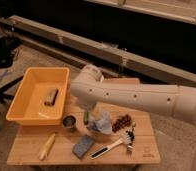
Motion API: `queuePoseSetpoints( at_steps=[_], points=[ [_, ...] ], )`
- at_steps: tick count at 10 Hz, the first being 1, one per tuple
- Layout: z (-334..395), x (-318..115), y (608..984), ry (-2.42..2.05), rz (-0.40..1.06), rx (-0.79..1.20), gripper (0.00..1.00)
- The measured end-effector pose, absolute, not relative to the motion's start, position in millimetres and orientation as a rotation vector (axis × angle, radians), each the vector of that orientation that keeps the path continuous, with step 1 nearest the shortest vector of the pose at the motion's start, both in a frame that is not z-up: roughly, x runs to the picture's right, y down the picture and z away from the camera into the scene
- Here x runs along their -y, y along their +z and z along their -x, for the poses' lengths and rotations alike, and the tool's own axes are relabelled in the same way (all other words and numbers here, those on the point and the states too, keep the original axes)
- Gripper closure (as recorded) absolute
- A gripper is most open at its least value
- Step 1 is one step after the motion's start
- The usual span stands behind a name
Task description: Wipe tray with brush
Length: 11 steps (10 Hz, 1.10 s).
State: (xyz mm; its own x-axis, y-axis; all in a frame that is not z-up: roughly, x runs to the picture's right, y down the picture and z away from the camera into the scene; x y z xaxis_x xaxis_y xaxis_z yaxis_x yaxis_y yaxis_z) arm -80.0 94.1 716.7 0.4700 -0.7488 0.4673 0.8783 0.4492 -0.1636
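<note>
Arm point(136, 95): thick off-white tube with smooth matte shell, fatter toward right side of view. Row of small dark round dots along its side, roughly even spacing, look like screw recesses. Joint housing point(91, 75) at left end: same off-white, domed top, bulkier than tube next to it. Shorter off-white link below housing, shaded grey on underside. Gripper point(94, 120) at bottom of that link, pale grey, over middle of table point(141, 150). Can't tell markings on it.
</note>
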Motion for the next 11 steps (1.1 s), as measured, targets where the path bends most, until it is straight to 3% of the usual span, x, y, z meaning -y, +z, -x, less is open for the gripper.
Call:
queuePoseSetpoints(
  at_steps=[4,11],
  points=[
    [181.7,-87.0,712.3,-1.449,0.316,0.320,0.20],
    [201.1,-86.8,709.1,-1.544,0.291,0.286,0.20]
  ],
)
